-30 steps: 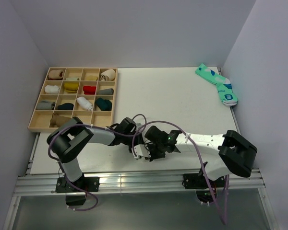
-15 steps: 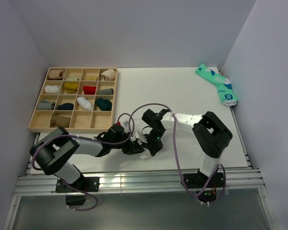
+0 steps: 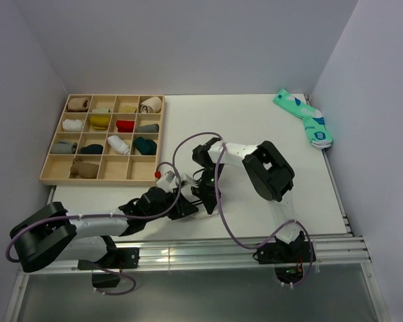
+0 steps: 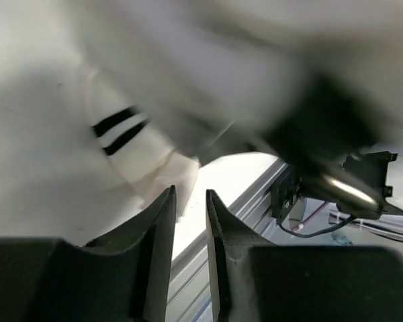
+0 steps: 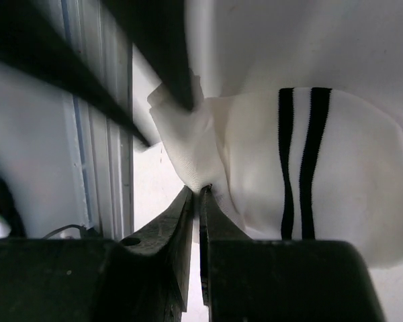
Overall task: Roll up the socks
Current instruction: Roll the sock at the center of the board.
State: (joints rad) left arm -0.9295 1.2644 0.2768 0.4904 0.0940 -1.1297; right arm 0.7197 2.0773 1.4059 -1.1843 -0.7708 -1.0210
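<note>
A short white sock (image 5: 336, 174) with two dark cuff stripes lies bunched near the table's front edge, also seen in the left wrist view as the white sock (image 4: 60, 141). My right gripper (image 5: 196, 189) is shut on a pinched fold of its fabric. My left gripper (image 4: 190, 193) stands slightly open right beside the sock's edge, with nothing between its fingers. In the top view both grippers meet low over the front middle, left gripper (image 3: 187, 208) and right gripper (image 3: 205, 196), and hide most of the sock. The teal pair (image 3: 303, 119) lies at the far right corner.
A wooden tray (image 3: 87, 181) with several compartments of rolled socks sits at the left of the table. The metal rail (image 3: 188, 251) of the table's front edge runs just in front of the grippers. Purple cables loop over both arms.
The right arm has folded back toward the table's middle, and its jaws have closed on the white sock. The left arm has stretched out low and its jaws have parted a little.
</note>
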